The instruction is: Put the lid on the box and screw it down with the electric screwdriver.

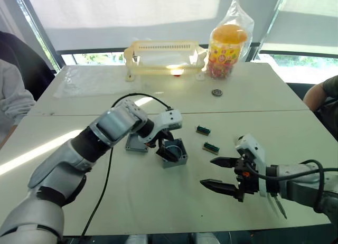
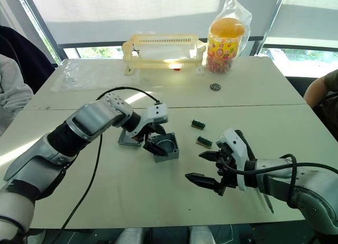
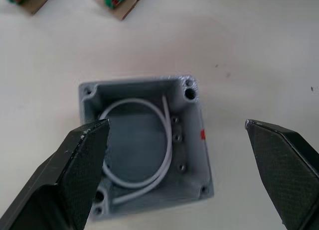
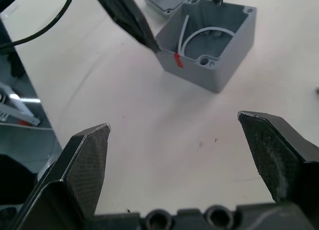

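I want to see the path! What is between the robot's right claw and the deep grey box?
Only bare white table, seen in the right wrist view, between the open right gripper and the box.

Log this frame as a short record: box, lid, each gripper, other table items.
box: open box on the table, white ring inside, red mark on one side
lid: lid flat on the table beside the box, not fitted
left gripper: left gripper open, poised at the box
right gripper: right gripper open, holding nothing, apart from the box
other items: two small green parts, cream tray, snack jar
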`<state>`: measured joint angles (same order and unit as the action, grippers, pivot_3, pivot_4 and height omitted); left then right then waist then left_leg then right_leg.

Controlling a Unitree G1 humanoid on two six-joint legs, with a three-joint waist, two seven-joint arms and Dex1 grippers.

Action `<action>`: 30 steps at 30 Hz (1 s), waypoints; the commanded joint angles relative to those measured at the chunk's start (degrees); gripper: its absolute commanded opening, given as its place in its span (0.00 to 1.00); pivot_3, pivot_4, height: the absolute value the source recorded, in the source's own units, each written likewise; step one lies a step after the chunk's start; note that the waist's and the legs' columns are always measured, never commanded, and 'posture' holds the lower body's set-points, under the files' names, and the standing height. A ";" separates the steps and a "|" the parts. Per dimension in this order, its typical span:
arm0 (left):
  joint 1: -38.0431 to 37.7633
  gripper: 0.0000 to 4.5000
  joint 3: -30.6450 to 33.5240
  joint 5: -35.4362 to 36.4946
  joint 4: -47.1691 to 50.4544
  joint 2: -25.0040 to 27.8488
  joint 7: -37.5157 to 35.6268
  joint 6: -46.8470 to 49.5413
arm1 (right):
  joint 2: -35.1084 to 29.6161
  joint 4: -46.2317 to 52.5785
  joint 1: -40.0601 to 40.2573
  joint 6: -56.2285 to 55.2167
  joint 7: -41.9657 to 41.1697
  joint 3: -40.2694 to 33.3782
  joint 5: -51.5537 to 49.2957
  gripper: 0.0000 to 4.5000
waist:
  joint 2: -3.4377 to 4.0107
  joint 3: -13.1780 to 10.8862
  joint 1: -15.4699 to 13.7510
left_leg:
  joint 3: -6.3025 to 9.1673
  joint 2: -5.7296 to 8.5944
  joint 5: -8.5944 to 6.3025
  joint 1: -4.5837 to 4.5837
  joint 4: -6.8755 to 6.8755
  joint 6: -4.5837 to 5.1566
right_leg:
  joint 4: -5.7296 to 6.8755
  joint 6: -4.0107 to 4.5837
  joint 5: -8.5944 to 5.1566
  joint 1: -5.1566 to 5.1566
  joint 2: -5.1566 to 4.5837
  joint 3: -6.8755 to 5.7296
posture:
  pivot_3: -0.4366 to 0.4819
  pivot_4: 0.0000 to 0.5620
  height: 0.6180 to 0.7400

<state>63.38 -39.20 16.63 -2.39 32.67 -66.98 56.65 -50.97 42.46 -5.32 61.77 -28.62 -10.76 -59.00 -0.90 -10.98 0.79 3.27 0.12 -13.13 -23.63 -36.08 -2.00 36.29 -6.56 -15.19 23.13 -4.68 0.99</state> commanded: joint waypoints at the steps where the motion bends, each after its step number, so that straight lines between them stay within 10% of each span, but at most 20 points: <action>1: 0.82 0.99 -0.63 -2.44 -0.49 -1.12 -0.20 -0.99 | 0.88 2.48 1.05 -1.71 1.57 -0.64 0.68 1.00 | 0.01 0.00 -0.10 | 0.01 0.00 0.00 0.00 -0.01 0.00 | 0.00 0.00 0.00 0.00 0.00 0.00 | 0.48 0.27 1.00; 12: -1.18 0.99 -2.41 -4.04 2.36 -2.39 -1.45 1.29 | 2.64 2.77 4.39 -5.33 2.67 0.13 4.45 1.00 | 0.01 0.00 -0.16 | 0.01 0.00 0.00 -0.01 -0.06 0.00 | 0.01 -0.01 0.00 -0.02 -0.01 0.00 | 0.48 0.27 1.00; 21: -2.64 0.03 -4.39 -6.04 1.11 -2.65 -1.75 0.93 | 3.16 2.91 4.70 -5.68 3.75 0.11 5.62 1.00 | 0.03 0.03 -0.34 | 0.01 0.00 0.00 0.00 -0.08 0.00 | 0.03 -0.01 0.00 -0.03 -0.01 0.00 | 0.48 0.27 1.00; 30: -2.24 0.01 -4.10 -8.48 1.68 -0.79 -8.06 -11.22 | 1.98 3.65 5.25 -4.51 4.51 -2.71 3.27 1.00 | 0.15 0.11 -1.10 | 0.06 0.01 -0.01 0.21 -0.13 0.01 | -0.03 0.03 -0.01 -0.37 -0.02 -0.06 | 0.48 0.27 1.00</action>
<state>61.23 -43.33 8.84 -2.34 30.95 -71.49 51.32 -48.36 43.83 -0.27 57.23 -24.06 -11.20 -54.52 -0.76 -10.87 -0.31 3.34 0.13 -13.13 -23.42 -36.19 -1.99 36.25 -6.53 -15.20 22.78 -4.70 0.94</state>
